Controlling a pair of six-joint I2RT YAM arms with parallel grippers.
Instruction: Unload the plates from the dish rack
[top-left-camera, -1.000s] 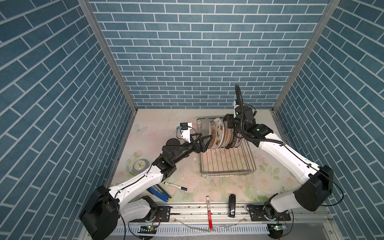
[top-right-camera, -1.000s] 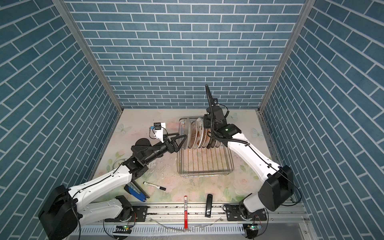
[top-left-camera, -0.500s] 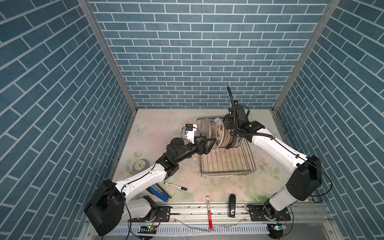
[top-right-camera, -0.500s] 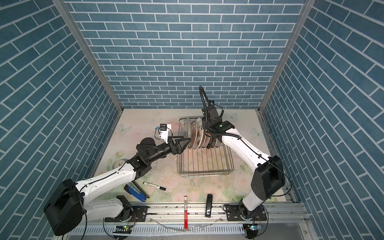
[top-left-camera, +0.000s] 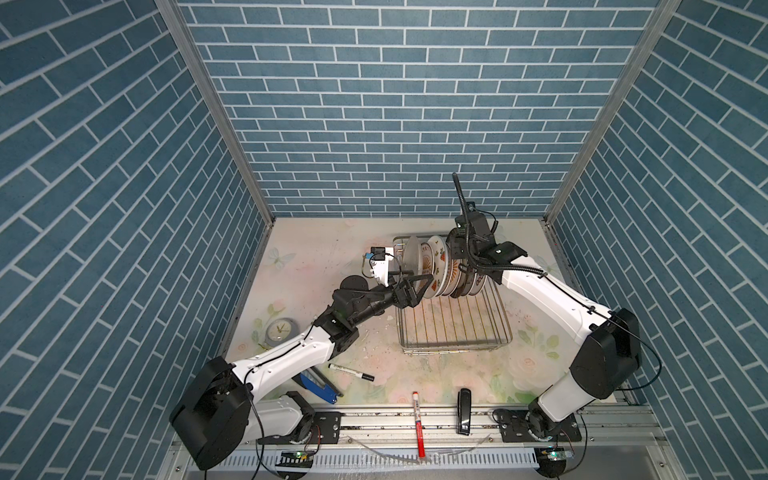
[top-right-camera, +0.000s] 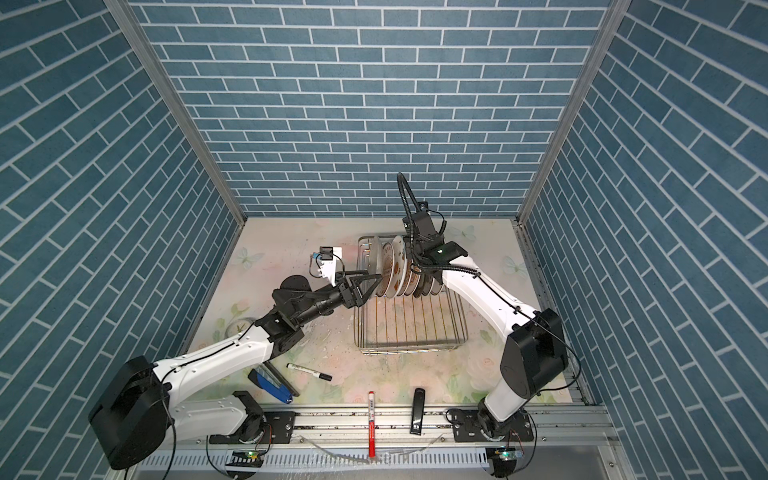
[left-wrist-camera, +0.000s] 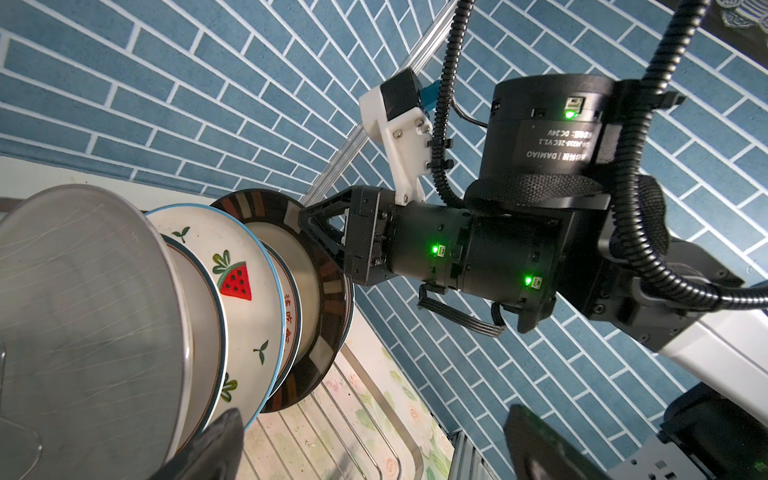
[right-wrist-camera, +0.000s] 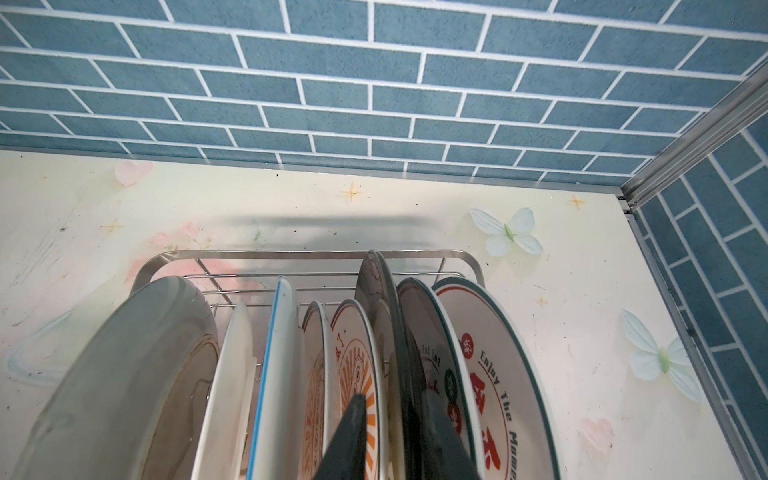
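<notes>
Lifting the dark-rimmed plate (left-wrist-camera: 328, 299) cleanly is, as I judge it, the step in hand. The right gripper (right-wrist-camera: 392, 415) sits over the row of plates (top-left-camera: 440, 266) with one finger on each face of that plate's upper rim. The fingers look clamped onto it, though the pads lie at the very edge of the wrist view, so I cannot be sure how firm the bite is. A good lift goes straight up in the plate's own plane, without twisting. The sunburst plate (right-wrist-camera: 353, 353) and the red-lettered plate (right-wrist-camera: 490, 365) stand just beside it on either side and could be dragged or tipped. The left gripper (top-left-camera: 428, 284) has its fingers spread wide and empty just beside the grey plate (left-wrist-camera: 83, 311) at its end of the row, and is best held clear.

All the plates stand on edge at the far end of the dish rack (top-left-camera: 455, 322), which sits on the floral table (top-left-camera: 311, 257). Most are glossy and glazed, hard and slick and thin at the rim, so a shallow pinch may slip. The grey one shows fine lines across its face. The watermelon plate (left-wrist-camera: 241, 291) is white with a blue edge. The rack is thin bright wire with an open floor, probably light enough to shift if a plate snags.
</notes>
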